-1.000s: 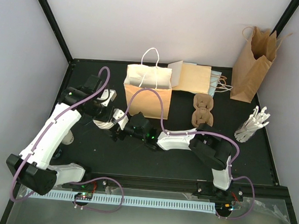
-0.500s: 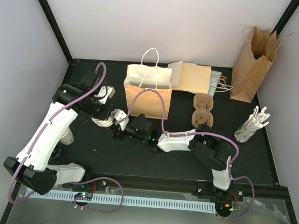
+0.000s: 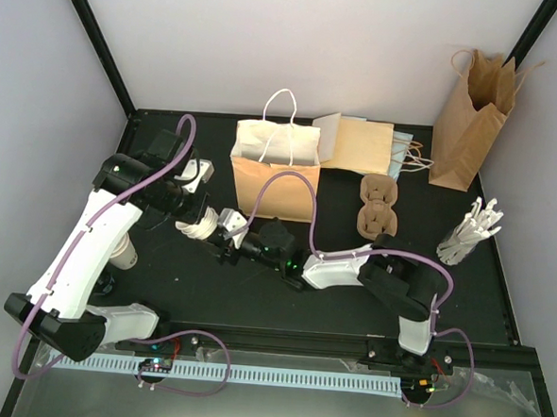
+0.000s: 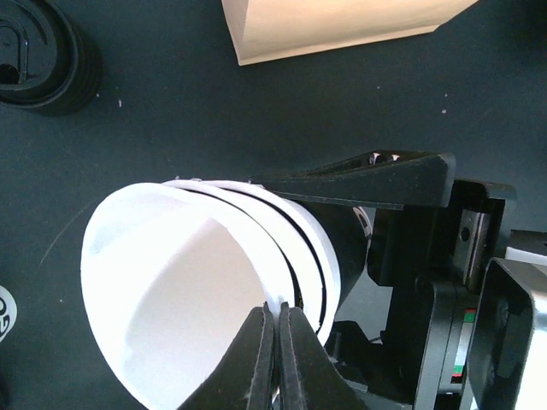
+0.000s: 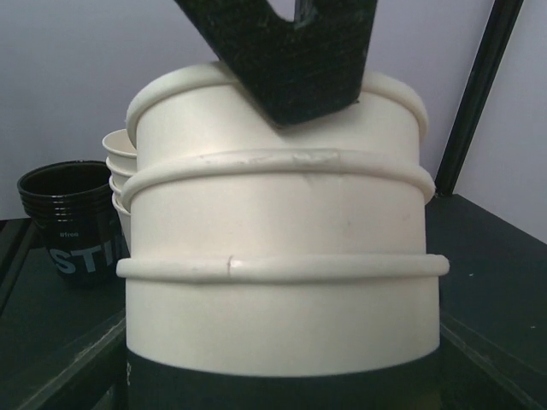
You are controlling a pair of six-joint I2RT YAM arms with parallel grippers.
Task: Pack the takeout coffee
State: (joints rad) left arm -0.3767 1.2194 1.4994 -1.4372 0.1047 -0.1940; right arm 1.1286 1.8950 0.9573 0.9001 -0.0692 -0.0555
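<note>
Cream-white tapered paper cups (image 3: 200,228): nested, lidless stack held between both arms over the black worktop (image 3: 282,303).
Left end effector (image 4: 275,312): pinching the stack's rim.
Right end effector (image 3: 224,239): spread astride the stack's side; whether it presses cannot be told.
Axis: mouths face the left wrist.

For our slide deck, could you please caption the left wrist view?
Left gripper shut on the rim of nested white paper cups; stacked black lids and a kraft bag beyond.
</note>
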